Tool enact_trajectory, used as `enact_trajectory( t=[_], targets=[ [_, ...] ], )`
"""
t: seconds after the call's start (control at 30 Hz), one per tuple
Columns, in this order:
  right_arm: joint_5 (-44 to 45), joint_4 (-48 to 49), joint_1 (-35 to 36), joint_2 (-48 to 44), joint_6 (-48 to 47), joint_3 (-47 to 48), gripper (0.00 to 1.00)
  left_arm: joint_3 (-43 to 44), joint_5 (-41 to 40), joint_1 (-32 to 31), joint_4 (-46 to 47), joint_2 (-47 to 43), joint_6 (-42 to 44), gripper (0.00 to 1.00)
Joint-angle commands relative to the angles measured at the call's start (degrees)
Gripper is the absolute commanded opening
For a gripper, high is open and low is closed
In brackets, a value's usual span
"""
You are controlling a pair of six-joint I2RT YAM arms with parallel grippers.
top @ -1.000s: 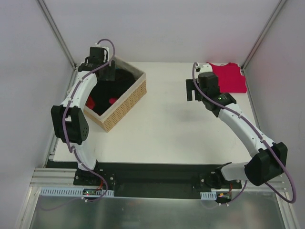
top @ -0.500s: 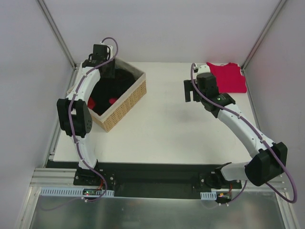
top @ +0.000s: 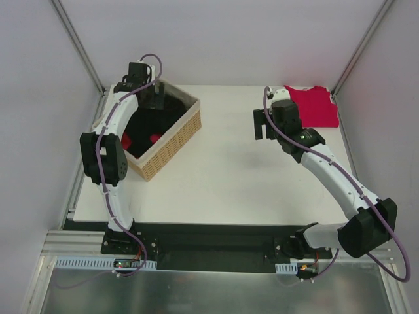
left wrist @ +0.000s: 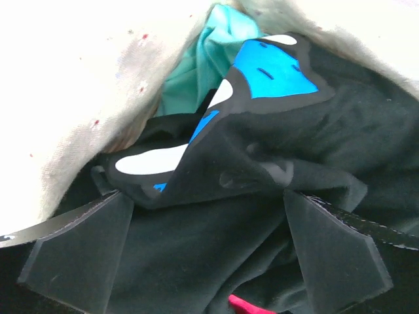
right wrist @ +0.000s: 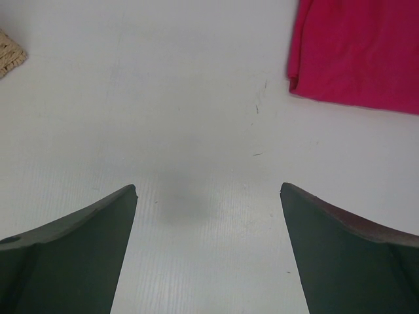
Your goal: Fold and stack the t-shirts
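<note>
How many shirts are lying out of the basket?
1. The red t-shirt lies flat at the far right corner of the table. The others are bunched in the basket: a black t-shirt on top, red cloth and teal cloth peeking out; more may be hidden.

From above, cannot sort the cloths in the basket [top: 171, 142]: only the black shirt [top: 173, 110] as a dark heap and two small red patches [top: 127, 139], with the left arm [top: 116, 118] covering the far-left part. Cannot make out the left tool [top: 154, 101] tips against that dark cloth. Lose the red shirt [top: 317, 108] near-left corner behind the right arm [top: 327, 167].

Left wrist view: a blurred pale cloth [left wrist: 72, 85], a teal cloth [left wrist: 203, 72] mostly buried under the black shirt, whose blue-and-white print is creased past reading, and a red scrap [left wrist: 252, 305] cut by the bottom edge.

Right wrist view: only a red shirt corner, cut by the top and right edges, and a basket sliver at the left edge.
</note>
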Motion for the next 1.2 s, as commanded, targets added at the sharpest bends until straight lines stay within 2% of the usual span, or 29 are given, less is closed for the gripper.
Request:
enact_trajectory(
  t=[0.0,0.23,0.6,0.77,0.93,1.17],
  targets=[
    [-0.83,1.3,0.42,-1.19,-0.07,0.25,0.96,3.7,4.41,0.25,-0.45,-2.57,-0.07,0.99],
    [-1.0,1.3,0.77,-0.49,-0.16,0.77,0.96,6.78,4.06,0.16,-1.77,-2.93,1.69,0.99],
    [-0.39,1.13,1.04,-1.72,-0.77,0.25,0.96,8.98,2.92,0.25,-1.95,3.49,1.69,0.99],
    [-0.74,1.13,1.12,-1.46,-0.77,0.6,0.96,12.84,3.88,0.25,-3.17,4.28,1.43,0.99],
    [-1.27,1.39,1.21,-0.93,-0.69,0.34,0.96,13.82,0.64,0.25,-4.23,-0.19,2.3,0.99],
    [-2.06,1.65,1.74,-0.14,-0.25,0.25,0.96,8.72,-2.08,0.33,-4.32,-10.56,5.11,0.99]
  ],
)
